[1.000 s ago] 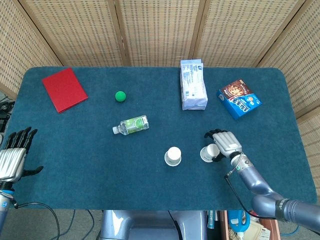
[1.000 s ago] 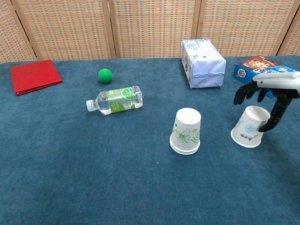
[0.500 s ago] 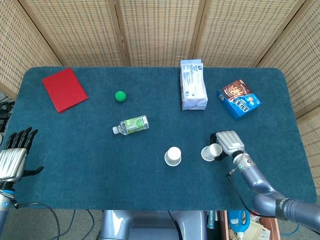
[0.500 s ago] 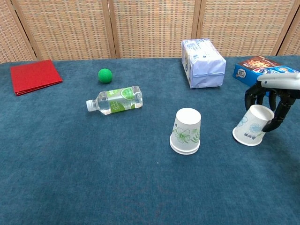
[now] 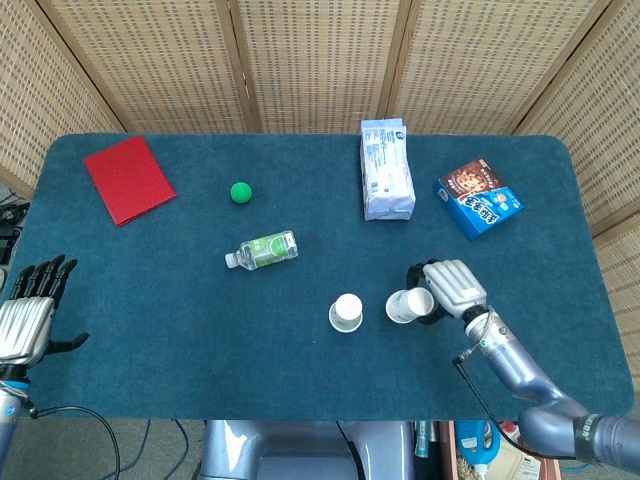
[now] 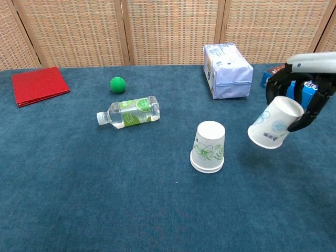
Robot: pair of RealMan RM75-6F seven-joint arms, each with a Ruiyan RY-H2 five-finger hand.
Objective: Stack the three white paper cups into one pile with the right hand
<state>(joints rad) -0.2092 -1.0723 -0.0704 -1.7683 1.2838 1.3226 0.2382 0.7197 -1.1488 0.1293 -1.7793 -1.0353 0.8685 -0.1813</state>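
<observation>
One white paper cup [image 5: 346,312] [image 6: 209,146] with a green flower print stands upside down near the middle of the blue table. My right hand [image 5: 450,288] [image 6: 314,67] grips a second white cup [image 5: 408,305] [image 6: 274,126], tilted with its mouth down and to the left. That cup hangs clear of the table, a short way right of the standing one and apart from it. I see no third separate cup. My left hand [image 5: 25,310] hovers off the table's left front edge, fingers spread and empty.
A plastic bottle [image 5: 262,249] [image 6: 128,112] lies on its side left of the cups. A green ball [image 5: 240,192] and a red folder [image 5: 128,178] sit farther back left. A white packet [image 5: 386,170] and a blue box [image 5: 478,196] lie behind the right hand.
My right hand closed around the right cup, lifted it off the table and carried it left toward the standing cup. The left hand stayed put.
</observation>
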